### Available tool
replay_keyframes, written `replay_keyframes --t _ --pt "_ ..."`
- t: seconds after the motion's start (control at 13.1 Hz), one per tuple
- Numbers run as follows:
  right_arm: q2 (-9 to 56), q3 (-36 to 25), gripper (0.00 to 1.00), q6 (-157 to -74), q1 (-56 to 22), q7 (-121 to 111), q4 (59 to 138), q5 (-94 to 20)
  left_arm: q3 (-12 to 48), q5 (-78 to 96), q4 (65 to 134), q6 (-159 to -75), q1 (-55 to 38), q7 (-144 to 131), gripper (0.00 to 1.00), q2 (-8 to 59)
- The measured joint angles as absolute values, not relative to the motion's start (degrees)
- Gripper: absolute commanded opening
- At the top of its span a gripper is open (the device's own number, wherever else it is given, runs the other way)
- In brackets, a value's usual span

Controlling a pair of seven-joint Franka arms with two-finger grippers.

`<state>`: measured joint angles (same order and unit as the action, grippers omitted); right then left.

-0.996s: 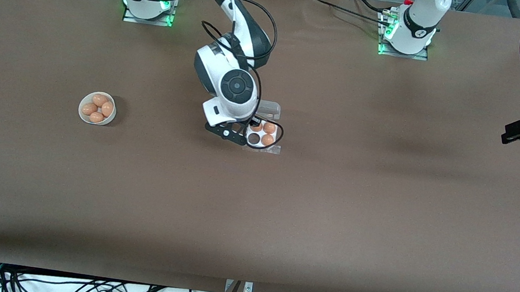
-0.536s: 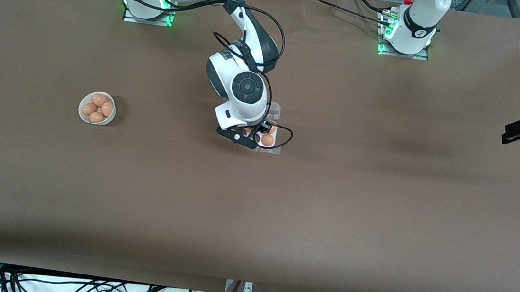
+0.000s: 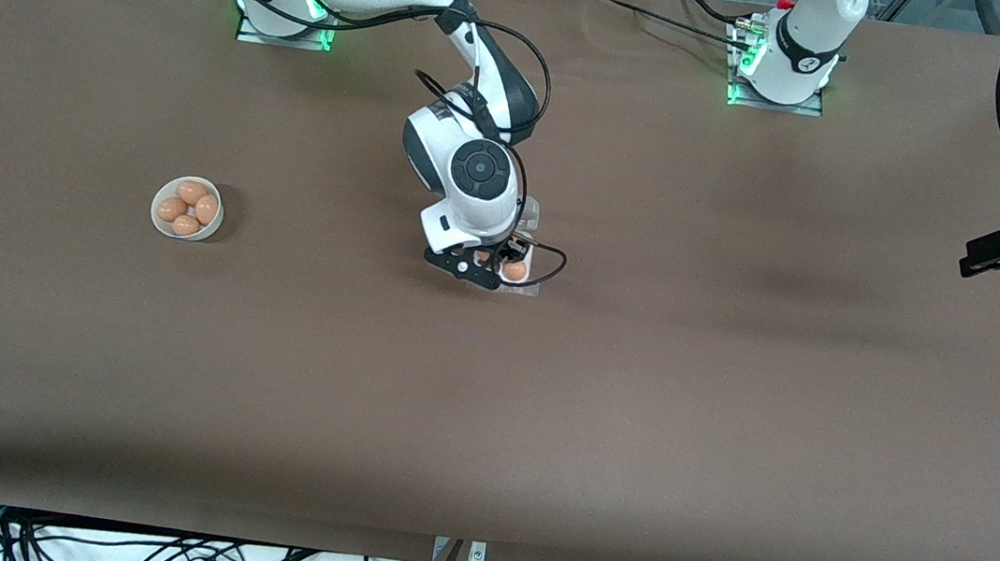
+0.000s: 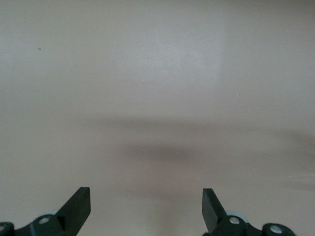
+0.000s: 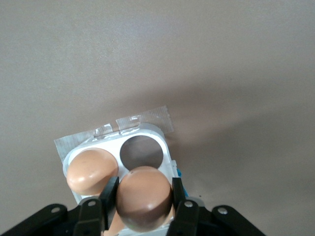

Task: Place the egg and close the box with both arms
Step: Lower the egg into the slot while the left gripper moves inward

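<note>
- A wide brown table [image 3: 485,411] is carrying everything, with the two arm bases standing along its edge farthest from the front camera.
- The right arm's black two-finger gripper [image 5: 142,199] is hanging just over the small white four-cell egg box [image 5: 147,132] near the table's middle, pinching a smooth orange-brown egg [image 5: 145,196] between its fingers [image 5: 183,204].
- The box's clear plastic lid [image 3: 528,213] is lying open on the side toward the arm bases.
- One empty dark cell [image 5: 141,150] is showing right beside the held egg; another egg [image 5: 91,170] is sitting in the neighbouring cell.
- The left arm's black gripper [image 4: 146,209] is waiting over bare table at its own end, its fingers spread wide and holding nothing.
- A round white bowl [image 3: 211,230] holding four more eggs is sitting well apart, toward the right arm's end.
- Risk, as I judge it: the egg is looking offset from the empty cell, so a release here may be landing it on the rim or against its neighbour, letting it roll off; the light box could also shift under a nudge.
</note>
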<state>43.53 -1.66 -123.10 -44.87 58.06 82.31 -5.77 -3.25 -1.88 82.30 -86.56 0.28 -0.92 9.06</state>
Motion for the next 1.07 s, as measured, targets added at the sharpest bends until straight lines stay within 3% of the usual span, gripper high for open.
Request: replay_keyframes --t 0.46,0.61,0.69,0.77,0.92,1.07 --pt "44.18 -1.71 0.29 -124.11 -45.14 58.07 81.88 -5.77 -2.66 -1.88 82.31 -85.48 -0.43 -0.92 1.00 9.10" --pt "44.46 -1.75 0.34 -124.69 -45.20 58.07 81.87 -5.77 -2.43 -1.88 82.31 -85.47 -0.54 -0.92 1.00 9.10" --pt "44.47 -1.76 0.39 -124.70 -45.20 58.07 81.87 -5.77 -2.37 -1.88 82.31 -85.46 -0.54 -0.92 1.00 9.10" --pt "44.47 -1.76 0.58 -124.70 -45.20 58.07 81.87 -5.77 -2.34 -1.88 82.31 -85.45 -0.54 -0.92 1.00 9.11" --pt "44.51 -1.77 0.83 -124.64 -45.21 58.17 81.88 -5.76 -2.33 -1.70 82.31 -85.35 -0.54 -0.92 1.00 9.18" --pt "44.66 -1.87 0.89 -124.47 -45.20 58.24 81.89 -5.77 -2.33 -0.64 82.32 -85.32 -0.53 -0.96 1.00 9.38"
